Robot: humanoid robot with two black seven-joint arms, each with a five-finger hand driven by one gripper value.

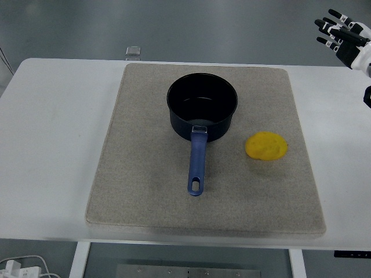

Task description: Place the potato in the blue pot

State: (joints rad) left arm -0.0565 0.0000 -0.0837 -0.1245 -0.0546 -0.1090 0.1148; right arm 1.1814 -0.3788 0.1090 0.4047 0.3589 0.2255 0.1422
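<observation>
White table [52, 145] with rounded corners, grey floor beyond its far edge. A beige-grey mat [139, 191] covers most of the middle, roughly square, slightly speckled, flat. Blue pot [202, 110] sits upright on the mat's far-centre part, dark inside, nothing in it that I can see; its blue handle [197, 165] points toward the near edge, hang-hole at the tip. Potato [266, 145], yellow and roundish, lies on the mat to the right of the pot, near it but not touching, level with the upper part of the handle. Mat between potato and pot rim is bare. Small silvery square object [134, 51] sits at the table's far edge, just beyond the mat's far-left corner; can't tell what it is. Right hand [341, 36] is at the top-right corner, up off the table and well apart from the potato, fingers spread and extended, holding nothing. White cable and plug [17, 267] on the floor bottom-left, below the table's near edge.
</observation>
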